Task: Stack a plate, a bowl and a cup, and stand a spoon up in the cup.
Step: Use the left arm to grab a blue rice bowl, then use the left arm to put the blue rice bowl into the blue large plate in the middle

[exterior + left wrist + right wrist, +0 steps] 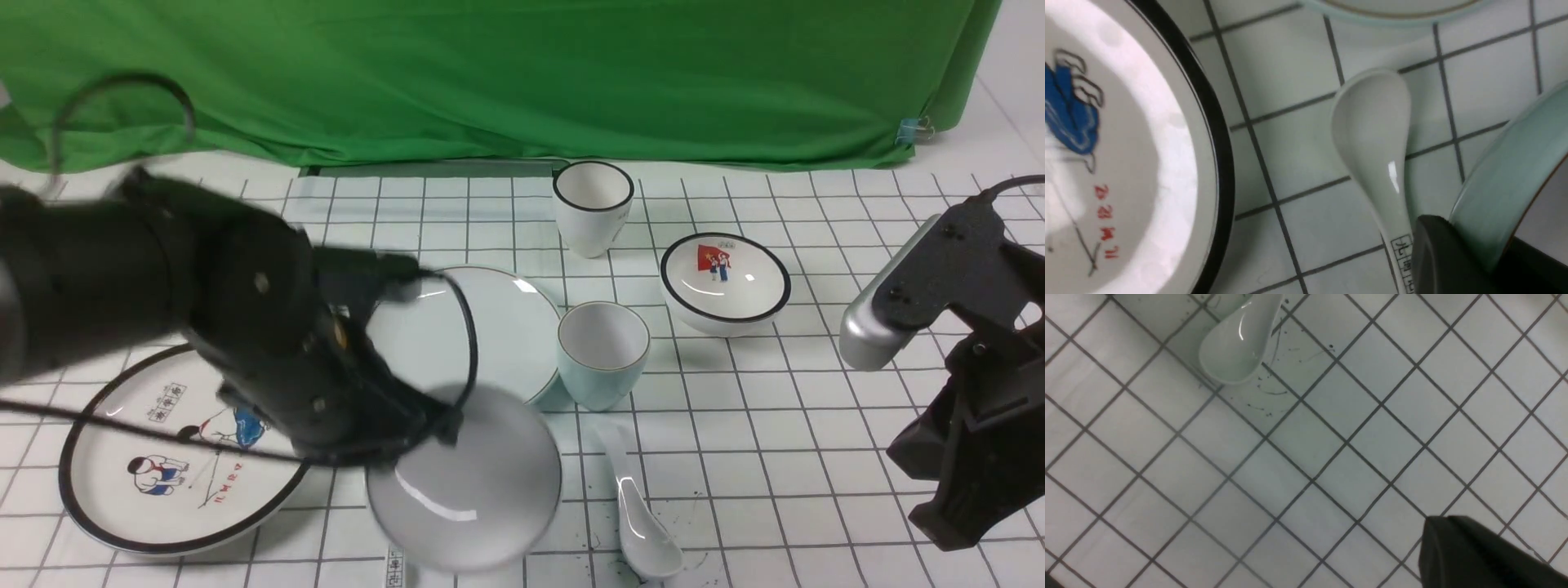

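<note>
My left gripper (pixel 418 431) is shut on the rim of the pale blue-green bowl (pixel 465 486), which looks blurred and lifted off the table. In the left wrist view its black fingers (pixel 1443 253) pinch the bowl's wall (pixel 1506 183). The plain plate (pixel 482 327) lies just behind the bowl, and its edge (pixel 1392 8) shows in the left wrist view. To the plate's right stands the cup (pixel 602 353), empty. The plain white spoon (pixel 641 523) (pixel 1235 349) lies in front of the cup. My right gripper (pixel 951 523) (pixel 1437 528) hangs shut and empty at the right.
A black-rimmed cartoon plate (pixel 163 465) (pixel 1126 143) lies at the front left. A spoon with printed characters (pixel 1376 134) lies between it and the bowl. A black-rimmed cup (pixel 593 204) and a flag bowl (pixel 725 282) stand further back. A green cloth (pixel 522 73) closes off the rear.
</note>
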`<action>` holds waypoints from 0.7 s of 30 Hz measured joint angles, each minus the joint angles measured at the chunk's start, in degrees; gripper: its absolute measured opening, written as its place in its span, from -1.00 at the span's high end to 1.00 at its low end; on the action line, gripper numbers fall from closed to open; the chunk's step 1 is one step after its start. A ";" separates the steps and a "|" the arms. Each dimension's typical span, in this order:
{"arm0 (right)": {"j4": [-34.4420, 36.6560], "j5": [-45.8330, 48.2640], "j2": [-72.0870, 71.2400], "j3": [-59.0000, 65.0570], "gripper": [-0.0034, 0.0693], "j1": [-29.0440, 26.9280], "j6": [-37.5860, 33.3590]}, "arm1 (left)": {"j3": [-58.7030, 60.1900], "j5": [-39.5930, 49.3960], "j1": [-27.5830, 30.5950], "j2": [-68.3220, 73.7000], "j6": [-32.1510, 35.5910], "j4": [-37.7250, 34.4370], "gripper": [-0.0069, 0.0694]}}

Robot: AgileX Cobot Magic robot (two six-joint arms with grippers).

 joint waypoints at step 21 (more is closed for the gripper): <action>-0.18 -2.83 0.00 -4.46 0.84 0.00 1.44 | -29.89 7.29 14.72 26.19 17.43 -13.29 0.85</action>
